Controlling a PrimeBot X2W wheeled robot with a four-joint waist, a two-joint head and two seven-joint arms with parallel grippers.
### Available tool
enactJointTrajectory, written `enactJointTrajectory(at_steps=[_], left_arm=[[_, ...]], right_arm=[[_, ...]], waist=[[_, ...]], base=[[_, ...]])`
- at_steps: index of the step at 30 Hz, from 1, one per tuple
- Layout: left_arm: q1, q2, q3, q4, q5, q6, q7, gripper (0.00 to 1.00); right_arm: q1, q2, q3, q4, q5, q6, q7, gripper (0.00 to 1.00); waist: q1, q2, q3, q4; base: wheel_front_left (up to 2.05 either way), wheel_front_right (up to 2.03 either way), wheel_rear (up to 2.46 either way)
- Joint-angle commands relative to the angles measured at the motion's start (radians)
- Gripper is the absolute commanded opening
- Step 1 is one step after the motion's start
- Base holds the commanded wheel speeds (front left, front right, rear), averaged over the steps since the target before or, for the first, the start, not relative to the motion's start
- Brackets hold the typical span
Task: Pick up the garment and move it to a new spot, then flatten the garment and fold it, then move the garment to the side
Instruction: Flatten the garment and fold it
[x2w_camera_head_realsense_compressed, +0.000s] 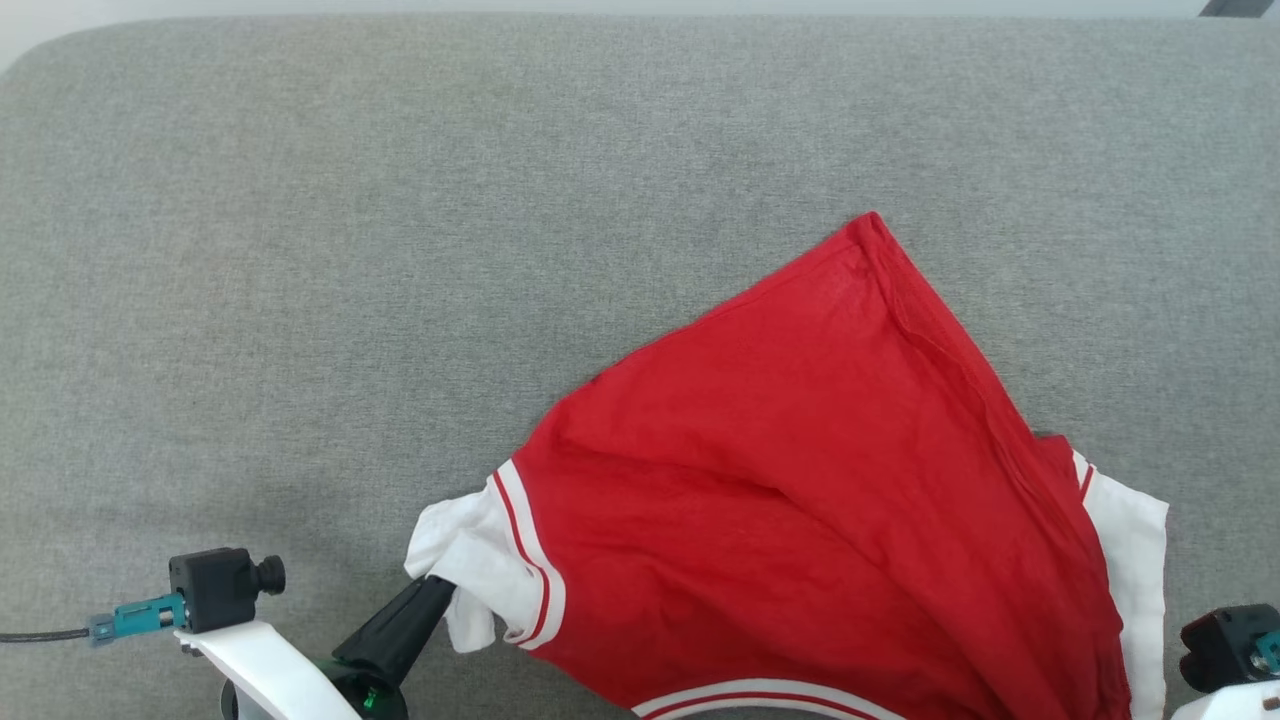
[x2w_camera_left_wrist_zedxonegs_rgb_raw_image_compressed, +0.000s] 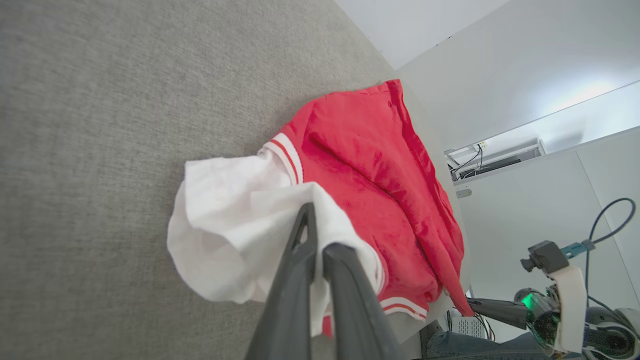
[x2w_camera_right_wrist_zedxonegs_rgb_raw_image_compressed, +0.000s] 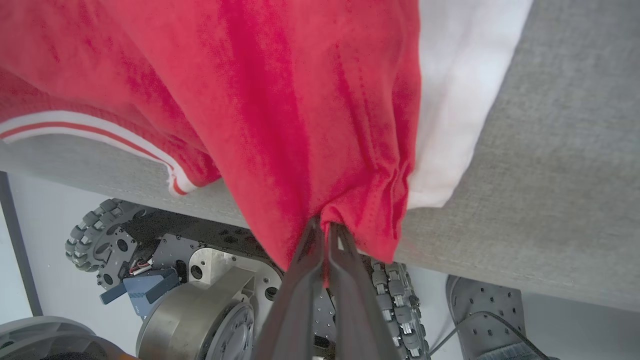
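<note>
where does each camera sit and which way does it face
Head view: on the head, looking down at the grey padded surface and garment; left gripper lower left.
Left wrist view: on the left wrist, looking along its fingers into the white sleeve; right gripper lower right.
Right wrist view: on the right wrist, looking along the right gripper, shut on the garment; wheeled base below.
Shared: head and left wrist views both show the left gripper pinching that sleeve.
</note>
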Motion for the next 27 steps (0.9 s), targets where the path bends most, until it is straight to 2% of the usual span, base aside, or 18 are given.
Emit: enactJointTrajectory(at_steps=[1, 2, 3, 4, 7, 10, 13, 18, 22, 27], left_arm=[[0.011, 0.001, 0.004, -0.001, 0.001, 0.002, -0.004, 0.0], [0.012, 0.0, 0.004, -0.001, 0.002, 0.002, -0.004, 0.0], [0.013, 0.0, 0.004, 0.0, 0.002, 0.002, -0.004, 0.0], [0.014, -0.002, 0.003, 0.001, 0.004, 0.002, -0.004, 0.0], [0.009, -0.009, -0.007, 0.003, 0.011, 0.002, -0.004, 0.0], [0.002, -0.019, -0.01, 0.004, 0.013, 0.002, -0.004, 0.0], [-0.001, -0.035, -0.015, 0.004, 0.015, 0.002, -0.004, 0.0], [-0.026, -0.068, -0.033, 0.003, 0.025, 0.002, -0.003, 0.0], [-0.069, -0.082, -0.057, -0.001, 0.027, 0.002, -0.003, 0.0], [-0.13, -0.094, -0.089, 0.0, 0.027, 0.002, 0.002, 0.0]], right_arm=[[0.004, 0.004, 0.008, -0.004, -0.003, 0.0, -0.02, 0.0], [-0.002, -0.001, 0.014, -0.005, -0.01, 0.0, -0.034, 0.05], [-0.014, -0.01, 0.017, -0.009, -0.018, 0.0, -0.055, 0.66], [-0.029, -0.019, 0.012, -0.015, -0.032, 0.0, -0.08, 1.0], [-0.055, -0.041, -0.008, -0.053, -0.04, 0.0, -0.094, 1.0], [-0.114, -0.071, -0.055, -0.117, -0.011, 0.0, -0.056, 1.0], [-0.217, -0.111, -0.078, -0.123, 0.02, 0.0, -0.016, 1.0], [-0.48, -0.143, -0.026, 0.017, 0.0, 0.0, -0.069, 1.0], [-0.675, -0.146, 0.079, 0.186, -0.077, 0.0, -0.131, 1.0], [-0.861, -0.136, 0.205, 0.384, -0.147, 0.0, -0.149, 1.0]], waist=[[0.0, 0.0, -0.002, -0.003], [0.0, 0.0, -0.003, -0.004], [0.0, 0.0, -0.005, -0.005], [0.0, 0.0, -0.008, -0.004], [0.0, 0.0, -0.021, 0.004], [0.0, 0.0, -0.032, 0.02], [0.0, 0.0, -0.035, 0.038], [0.0, 0.0, 0.001, 0.074], [0.0, 0.0, 0.054, 0.107], [0.0, 0.0, 0.122, 0.14]], base=[[0.0, 0.0, 0.0], [0.0, 0.0, 0.0], [0.0, 0.0, 0.0], [0.0, 0.0, 0.0], [0.0, 0.0, 0.0], [0.0, 0.0, 0.0], [0.0, 0.0, 0.0], [0.0, 0.0, 0.0], [0.0, 0.0, 0.0], [0.0, 0.0, 0.0]])
